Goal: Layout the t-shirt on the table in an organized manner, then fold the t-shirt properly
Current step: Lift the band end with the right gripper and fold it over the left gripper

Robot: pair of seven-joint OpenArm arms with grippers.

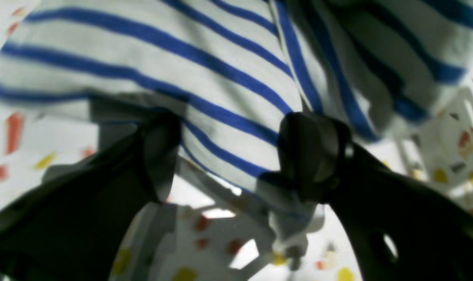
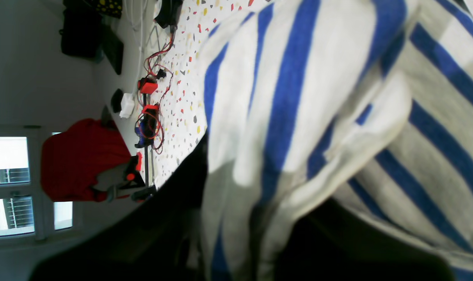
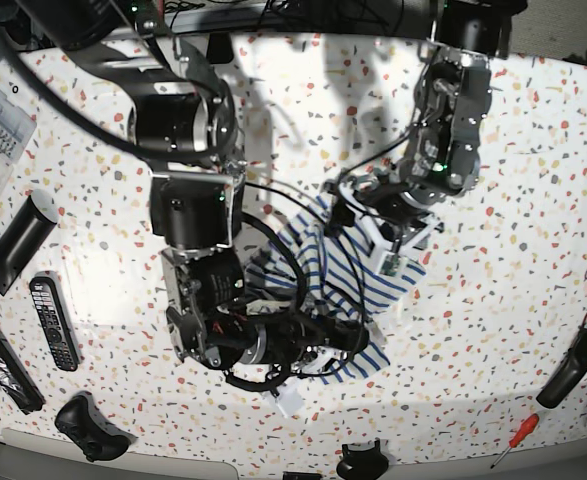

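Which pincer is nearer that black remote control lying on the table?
Right. The right pincer grips the striped t-shirt, nearer the black remote control; the left pincer hovers farther away.

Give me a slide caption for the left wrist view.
Left gripper open, jaws straddling the striped t-shirt above the speckled table.

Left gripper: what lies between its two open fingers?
In the left wrist view, a striped fold of the t-shirt hangs between the fingers of the open left gripper.
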